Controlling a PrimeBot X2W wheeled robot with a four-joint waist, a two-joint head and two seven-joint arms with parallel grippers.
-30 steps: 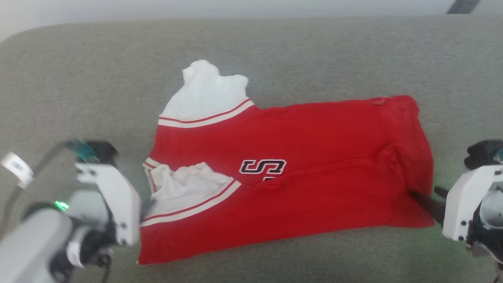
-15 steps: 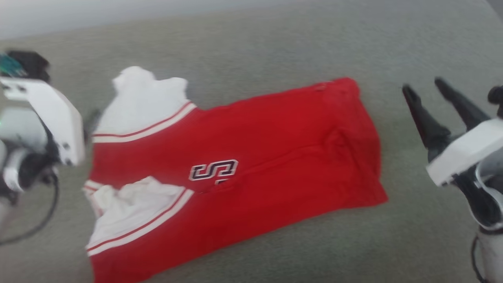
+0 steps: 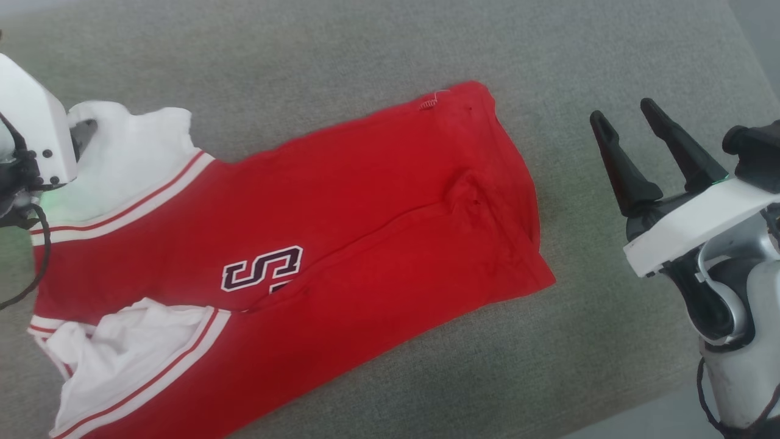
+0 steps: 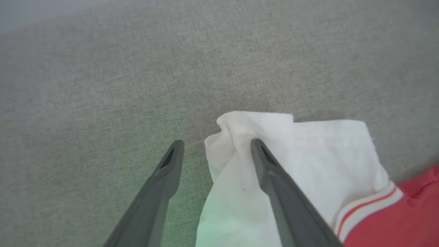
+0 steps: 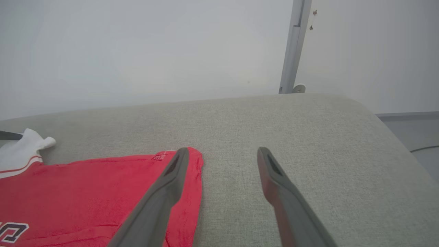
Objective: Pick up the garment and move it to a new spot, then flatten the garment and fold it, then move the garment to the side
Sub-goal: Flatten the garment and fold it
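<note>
The garment [image 3: 341,225], a red jersey with white sleeves and a black "S" print, lies folded lengthwise on a grey cushion [image 3: 341,55], running from lower left to upper right. Its upper white sleeve [image 4: 308,157] lies mostly flat at the far left. My left gripper [image 4: 216,144] hovers open over that sleeve's tip, one finger above the cloth and one over bare cushion; its white wrist housing [image 3: 30,122] shows in the head view. My right gripper [image 3: 624,113] stands open and empty, to the right of the red hem [image 5: 185,192].
The cushion's rounded front edge [image 3: 658,396] drops to grey floor at the lower right. In the right wrist view a pale wall and a metal post [image 5: 295,44] stand behind the cushion, and a cable [image 5: 425,148] lies on the floor.
The camera has swung, shifting the whole picture left. My right gripper has drawn back from the garment's hem and now points away from it. My left gripper has gone from the lower sleeve to the upper one.
</note>
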